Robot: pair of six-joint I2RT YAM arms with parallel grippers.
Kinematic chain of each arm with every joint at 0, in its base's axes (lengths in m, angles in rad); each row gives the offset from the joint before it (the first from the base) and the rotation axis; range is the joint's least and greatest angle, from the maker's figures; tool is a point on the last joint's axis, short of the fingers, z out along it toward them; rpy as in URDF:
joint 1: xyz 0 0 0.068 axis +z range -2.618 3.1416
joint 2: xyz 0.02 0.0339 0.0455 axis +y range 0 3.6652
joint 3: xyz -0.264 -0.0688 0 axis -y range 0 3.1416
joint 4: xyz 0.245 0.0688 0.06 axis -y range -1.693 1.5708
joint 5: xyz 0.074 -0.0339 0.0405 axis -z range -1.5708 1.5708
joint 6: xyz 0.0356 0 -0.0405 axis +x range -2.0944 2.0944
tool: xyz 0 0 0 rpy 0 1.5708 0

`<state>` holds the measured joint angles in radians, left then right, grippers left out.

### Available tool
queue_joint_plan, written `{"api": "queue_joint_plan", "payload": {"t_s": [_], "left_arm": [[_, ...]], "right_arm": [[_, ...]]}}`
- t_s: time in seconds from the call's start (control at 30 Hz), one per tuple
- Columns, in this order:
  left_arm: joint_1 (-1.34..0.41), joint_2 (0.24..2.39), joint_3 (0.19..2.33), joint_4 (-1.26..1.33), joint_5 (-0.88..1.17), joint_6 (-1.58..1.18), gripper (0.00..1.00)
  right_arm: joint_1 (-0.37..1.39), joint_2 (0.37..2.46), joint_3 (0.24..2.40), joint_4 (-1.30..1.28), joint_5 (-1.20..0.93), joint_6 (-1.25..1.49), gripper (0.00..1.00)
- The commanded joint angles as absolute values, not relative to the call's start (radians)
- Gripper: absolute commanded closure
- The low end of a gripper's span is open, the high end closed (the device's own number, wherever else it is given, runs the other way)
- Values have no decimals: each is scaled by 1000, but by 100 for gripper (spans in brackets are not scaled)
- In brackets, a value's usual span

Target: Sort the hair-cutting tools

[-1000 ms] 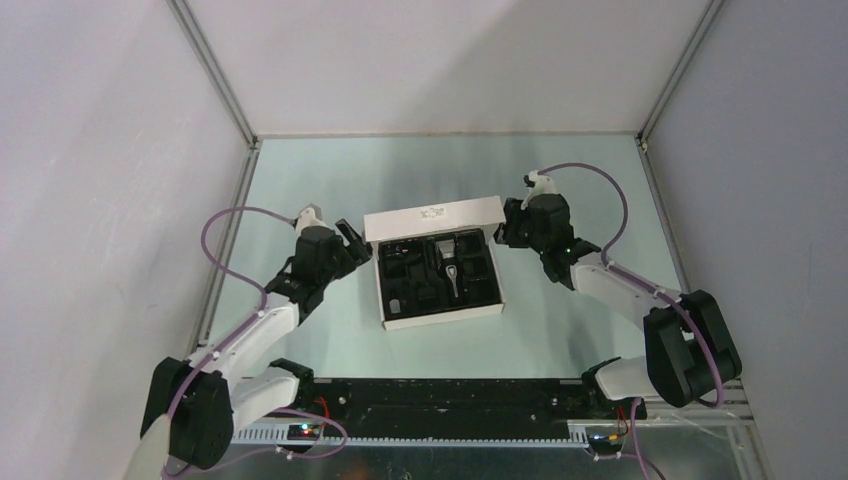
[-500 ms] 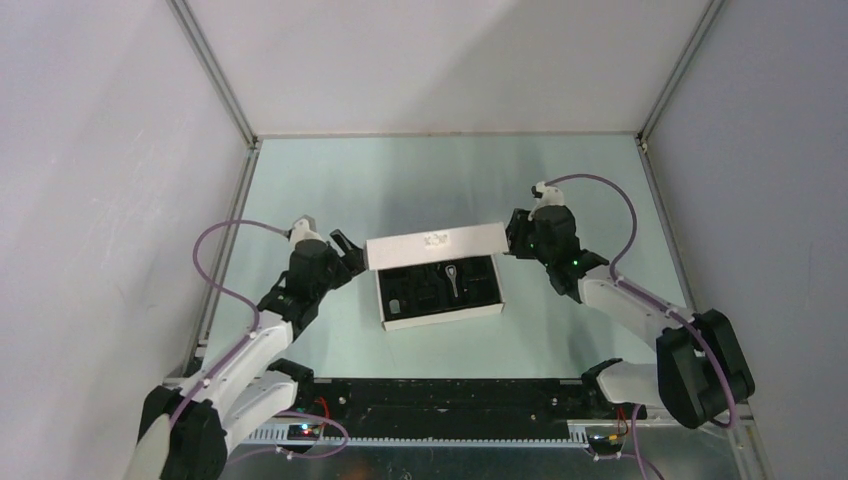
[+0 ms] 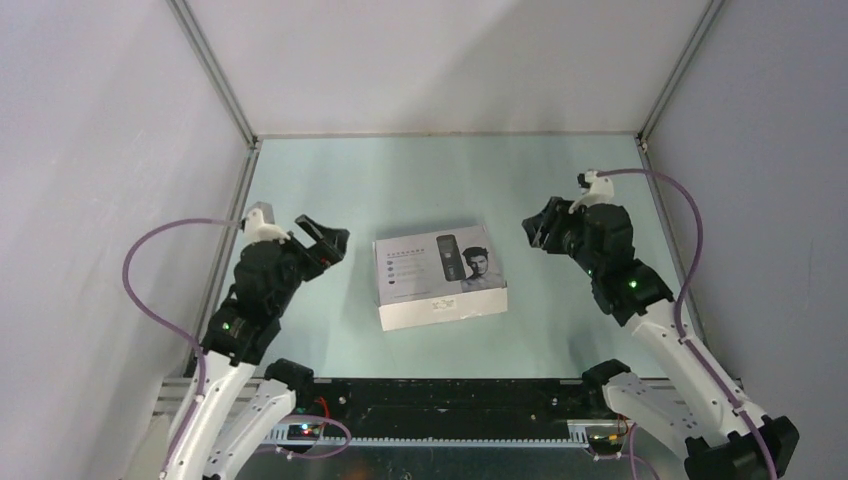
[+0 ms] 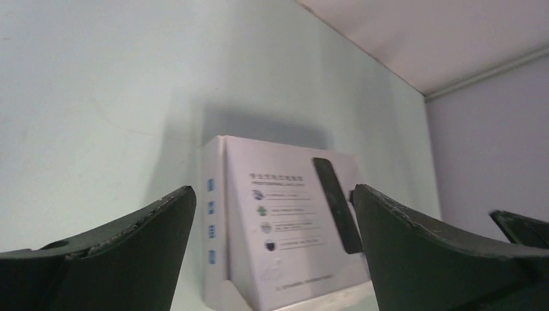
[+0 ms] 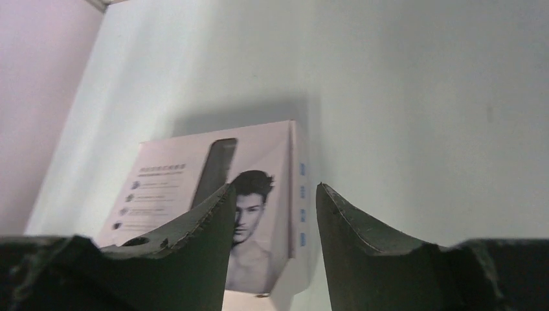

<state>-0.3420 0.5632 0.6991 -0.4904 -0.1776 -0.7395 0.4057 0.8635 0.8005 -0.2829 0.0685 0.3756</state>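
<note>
The white box [image 3: 440, 278] lies shut on the desk [image 3: 420, 180], its lid showing a printed man's face. The hair-cutting tools are hidden from sight. Either side of it, the left claw [image 3: 324, 238] gapes released and the right claw [image 3: 538, 226] stands parted, both empty.

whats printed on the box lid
White lid with a man's face and dark clipper picture; right wrist view.

light: even, diffuse, overhead, moderately bright | shadows: soft dark patch on the desk [image 3: 400, 180] behind the white box [image 3: 440, 270] in both wrist views, fainter in the top view | wrist views: dimmer, greyish cast, box print slightly soft | left pincer [image 4: 272, 194] and right pincer [image 5: 273, 191]: near-black, underexposed, edges blurred close to the lens
</note>
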Motion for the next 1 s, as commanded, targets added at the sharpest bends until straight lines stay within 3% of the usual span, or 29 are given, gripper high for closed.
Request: {"api": "queue_joint_plan", "payload": {"t_s": [0.0, 0.43, 0.8, 0.97], "left_arm": [[-349, 694, 764, -565, -37, -750, 0], [-312, 1152, 803, -369, 100, -801, 0], [-313, 1453, 908, -267, 207, -854, 0], [-314, 1584, 1031, -214, 250, -890, 0]], "right_arm": [[411, 967, 908, -462, -73, 453, 46], [370, 1431, 1087, -452, -338, 556, 33], [322, 1718, 1188, -380, -415, 563, 33], [297, 1822, 1310, -348, -477, 553, 40]]}}
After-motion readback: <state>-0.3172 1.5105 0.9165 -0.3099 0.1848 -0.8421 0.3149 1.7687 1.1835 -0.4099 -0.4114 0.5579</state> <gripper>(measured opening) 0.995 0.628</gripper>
